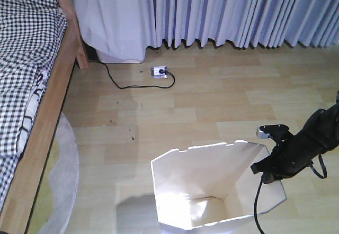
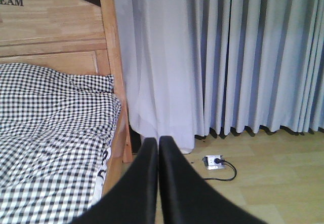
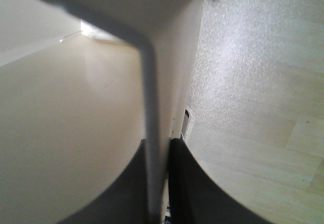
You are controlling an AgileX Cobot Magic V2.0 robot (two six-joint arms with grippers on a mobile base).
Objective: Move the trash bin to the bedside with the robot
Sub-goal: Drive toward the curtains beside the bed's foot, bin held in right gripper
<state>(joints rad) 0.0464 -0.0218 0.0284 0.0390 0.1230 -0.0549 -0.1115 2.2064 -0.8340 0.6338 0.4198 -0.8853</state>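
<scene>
While the right claw clamps it, one trash bin stands

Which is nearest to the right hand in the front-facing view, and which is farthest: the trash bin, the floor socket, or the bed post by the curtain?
1. The trash bin: the right hand grips its right wall.
2. The floor socket: well off to the left, just before the curtain.
3. The bed post: farther left still, at the bed's far corner.

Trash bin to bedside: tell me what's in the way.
Nothing upright. Between the trash bin and the bed frame lies bare wood floor, then a flat pale mat along the bed. The black cable lies farther back, by the curtains.
</scene>
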